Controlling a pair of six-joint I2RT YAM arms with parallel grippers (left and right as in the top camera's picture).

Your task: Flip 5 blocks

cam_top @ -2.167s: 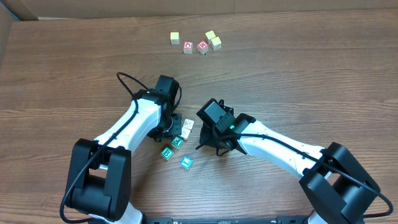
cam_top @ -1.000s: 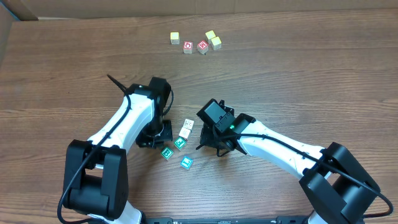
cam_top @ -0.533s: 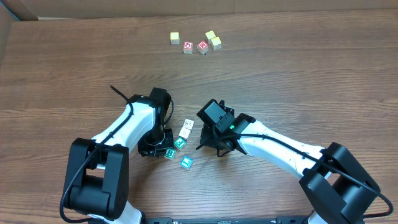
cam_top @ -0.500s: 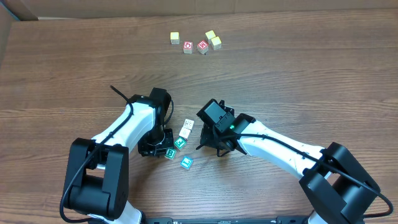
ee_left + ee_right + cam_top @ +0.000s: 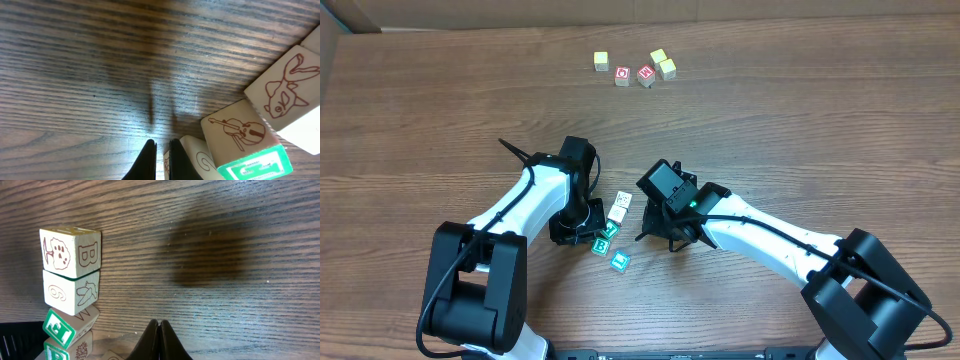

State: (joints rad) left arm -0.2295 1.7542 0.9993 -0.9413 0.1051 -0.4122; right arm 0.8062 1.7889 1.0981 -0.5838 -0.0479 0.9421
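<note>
The left gripper (image 5: 160,153) is held clenched on nothing and placed low just beside the blocks (image 5: 611,230) (clustered on the table (image 5: 800,120) between the arms), probably so that one can be pushed along by the closed tips, while the right gripper (image 5: 160,329), equally clenched and empty, is parked near them.

Near middle of counter (image 5: 840,130), five blocks in all: two white-topped blocks (image 5: 623,200) (image 5: 616,213) and three teal-topped blocks (image 5: 610,230) (image 5: 601,246) (image 5: 618,260). Toward twelve o'clock, five more: three plain yellow cubes (image 5: 601,61) (image 5: 659,57) (image 5: 667,69) and two red-faced cubes (image 5: 622,75) (image 5: 646,74). Ten cubes altogether. Also two arms: left arm (image 5: 525,195) at eight o'clock, right arm (image 5: 760,235) at four o'clock.
</note>
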